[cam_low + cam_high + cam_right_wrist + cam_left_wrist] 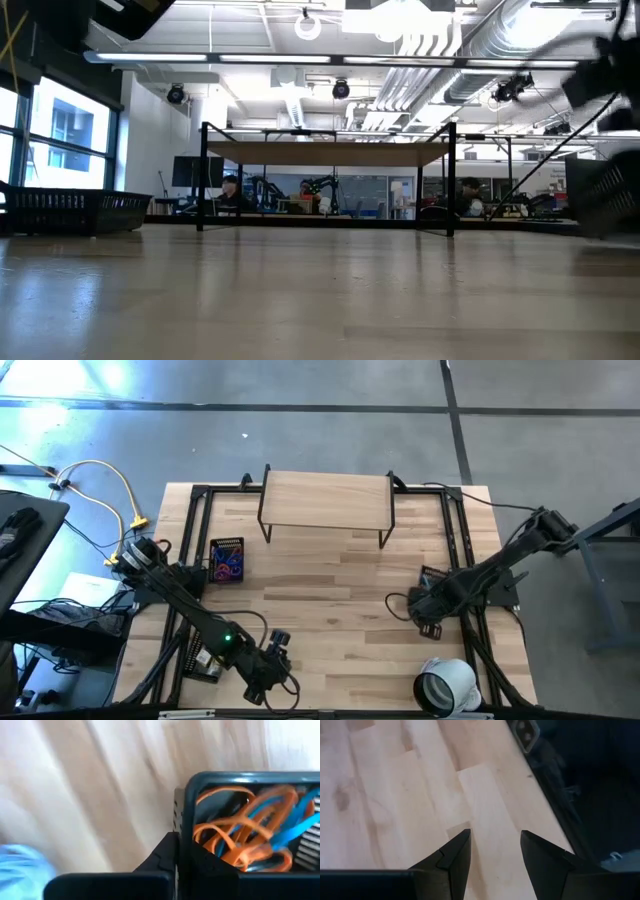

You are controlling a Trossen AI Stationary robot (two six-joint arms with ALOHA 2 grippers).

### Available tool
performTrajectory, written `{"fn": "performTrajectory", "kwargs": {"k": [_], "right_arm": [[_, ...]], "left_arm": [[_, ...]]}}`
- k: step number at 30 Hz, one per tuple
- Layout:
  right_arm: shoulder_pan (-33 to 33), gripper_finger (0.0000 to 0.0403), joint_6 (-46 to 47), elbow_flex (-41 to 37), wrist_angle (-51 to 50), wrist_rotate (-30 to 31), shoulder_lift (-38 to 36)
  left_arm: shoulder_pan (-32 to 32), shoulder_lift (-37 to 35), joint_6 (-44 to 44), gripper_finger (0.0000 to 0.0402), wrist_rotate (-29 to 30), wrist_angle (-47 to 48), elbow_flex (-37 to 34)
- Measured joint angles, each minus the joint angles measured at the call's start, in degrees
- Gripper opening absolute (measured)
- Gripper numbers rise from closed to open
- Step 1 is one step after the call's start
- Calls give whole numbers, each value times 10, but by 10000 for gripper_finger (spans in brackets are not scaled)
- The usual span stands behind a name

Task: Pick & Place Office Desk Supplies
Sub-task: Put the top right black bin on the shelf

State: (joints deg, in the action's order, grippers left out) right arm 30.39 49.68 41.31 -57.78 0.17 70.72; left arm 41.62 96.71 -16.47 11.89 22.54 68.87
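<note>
The big light wooden table (330, 580) has a small wooden shelf on thin black legs (326, 500) at its far side. A large white container lies on its side at the near edge on the right. A black mesh basket (227, 560) on the left side holds purple and blue loops (227, 567). A second black mesh basket (250, 782) under the right arm holds thin orange bands (235, 840) and blue loops (295, 827). The right gripper (428, 612) is over this basket with its fingers pressed together; I cannot tell if it holds anything. The left gripper (495, 855) hangs over bare wood near the front edge, fingers apart and holding nothing.
</note>
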Motion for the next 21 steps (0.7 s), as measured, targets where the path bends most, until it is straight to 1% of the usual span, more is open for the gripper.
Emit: {"fn": "performTrajectory", "kwargs": {"k": [2,5,8,11,17,21], "right_arm": [[0,3,-10,39,-16,12,0],[0,3,-8,99,-53,22,0],[0,3,0,161,-115,37,11],[0,3,-12,223,-177,58,31],[-38,3,-67,349,-308,102,103],[-89,3,-158,419,-319,133,140]], "left_arm": [[2,-9,2,165,-15,0,0],[4,-21,-3,165,-16,0,0],[7,-30,-10,165,-16,0,0],[7,-31,-9,165,-16,0,0],[1,-31,-14,165,-17,0,0],[-7,-31,-54,165,-16,0,0]]}}
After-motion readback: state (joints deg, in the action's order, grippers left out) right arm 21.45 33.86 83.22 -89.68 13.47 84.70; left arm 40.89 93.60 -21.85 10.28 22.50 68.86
